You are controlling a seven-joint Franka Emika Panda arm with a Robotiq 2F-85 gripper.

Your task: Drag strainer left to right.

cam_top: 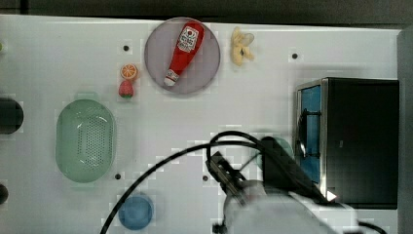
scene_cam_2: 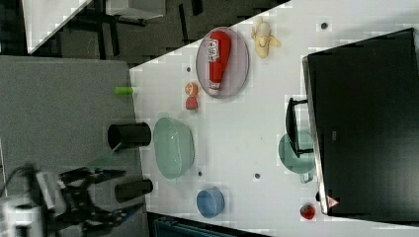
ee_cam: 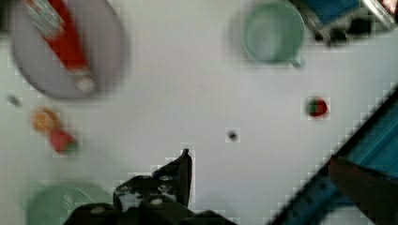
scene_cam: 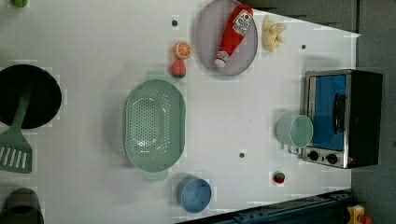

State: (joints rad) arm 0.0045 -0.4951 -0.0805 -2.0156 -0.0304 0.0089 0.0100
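Note:
The strainer (cam_top: 85, 140) is a pale mint-green oval colander with a perforated centre. It rests flat on the white table, at the top view's left, and also shows in the left view (scene_cam: 154, 123), the right view (scene_cam_2: 173, 147) and the wrist view (ee_cam: 61, 204). My gripper (cam_top: 219, 165) hangs over the table well to the top view's right of the strainer and touches nothing. In the wrist view the gripper (ee_cam: 272, 178) is open, with one dark finger (ee_cam: 184, 168) near the strainer and bare table between the jaws.
A grey plate (cam_top: 209, 58) carries a red ketchup bottle (cam_top: 184, 51), with a banana (cam_top: 241, 46) beside it. A toy orange (cam_top: 129, 71) and strawberry (cam_top: 126, 89) lie near the strainer's far end. A blue bowl (cam_top: 135, 212), teal cup (scene_cam: 294, 131) and toaster oven (cam_top: 360, 141) stand nearby.

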